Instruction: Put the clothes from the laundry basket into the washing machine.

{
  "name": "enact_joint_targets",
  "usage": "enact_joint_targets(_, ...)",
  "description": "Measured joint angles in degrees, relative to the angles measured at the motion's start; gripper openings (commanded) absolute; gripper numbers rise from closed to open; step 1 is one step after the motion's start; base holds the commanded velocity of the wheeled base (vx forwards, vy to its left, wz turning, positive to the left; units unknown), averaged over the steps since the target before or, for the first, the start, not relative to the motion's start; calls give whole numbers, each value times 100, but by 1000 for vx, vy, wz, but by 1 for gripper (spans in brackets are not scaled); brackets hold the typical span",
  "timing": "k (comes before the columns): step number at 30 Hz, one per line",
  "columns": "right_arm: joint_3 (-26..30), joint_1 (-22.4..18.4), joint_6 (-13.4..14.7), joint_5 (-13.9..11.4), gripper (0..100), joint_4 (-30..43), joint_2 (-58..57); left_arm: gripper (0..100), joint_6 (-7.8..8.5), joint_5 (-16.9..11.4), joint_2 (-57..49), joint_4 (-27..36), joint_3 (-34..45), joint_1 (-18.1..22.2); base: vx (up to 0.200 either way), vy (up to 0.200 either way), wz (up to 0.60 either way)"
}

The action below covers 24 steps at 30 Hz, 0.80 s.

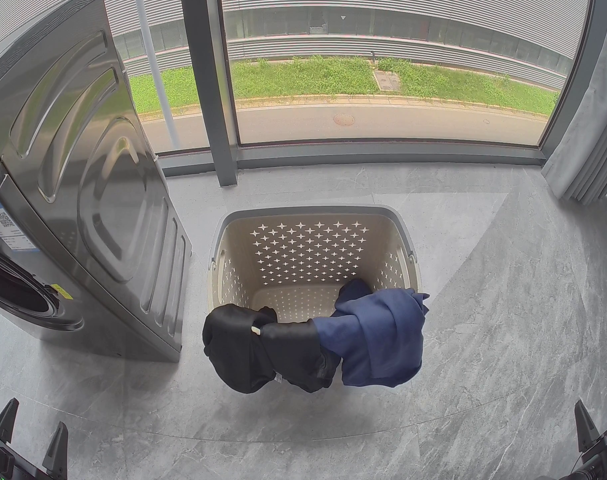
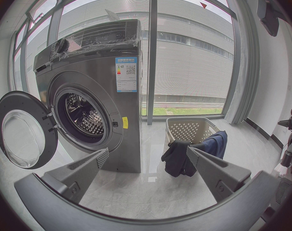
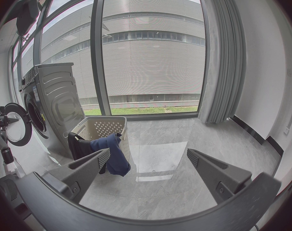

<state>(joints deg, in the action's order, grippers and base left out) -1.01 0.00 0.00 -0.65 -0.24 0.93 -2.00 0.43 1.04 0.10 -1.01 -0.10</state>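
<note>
A beige perforated laundry basket [image 1: 317, 248] stands on the grey floor before the window. A black garment [image 1: 257, 351] and a blue garment [image 1: 377, 338] hang over its near rim. The grey washing machine [image 1: 83, 168] stands to the basket's left; its round door [image 2: 22, 135] is swung open and the drum [image 2: 83, 117] shows. My left gripper [image 1: 31, 431] is open and low at the near left, well short of the basket. My right gripper [image 1: 602, 408] is open at the near right, also apart from the basket [image 3: 104, 129].
A floor-to-ceiling window [image 1: 383, 55] with a dark pillar [image 1: 207, 75] runs behind the basket. A grey curtain [image 1: 593, 148] hangs at the far right. Bare floor [image 1: 517, 288] spreads right of the basket and in front of it.
</note>
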Motion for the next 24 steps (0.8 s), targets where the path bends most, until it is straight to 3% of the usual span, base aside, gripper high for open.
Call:
enact_joint_targets(14,-11,-11,10,-41,100,-123,0,100,11,0,0,0,0,0,0,0,0)
enact_joint_targets(24,-733,168,144,-250,100,-262,846,100,17,0,0,0,0,0,0,0,0)
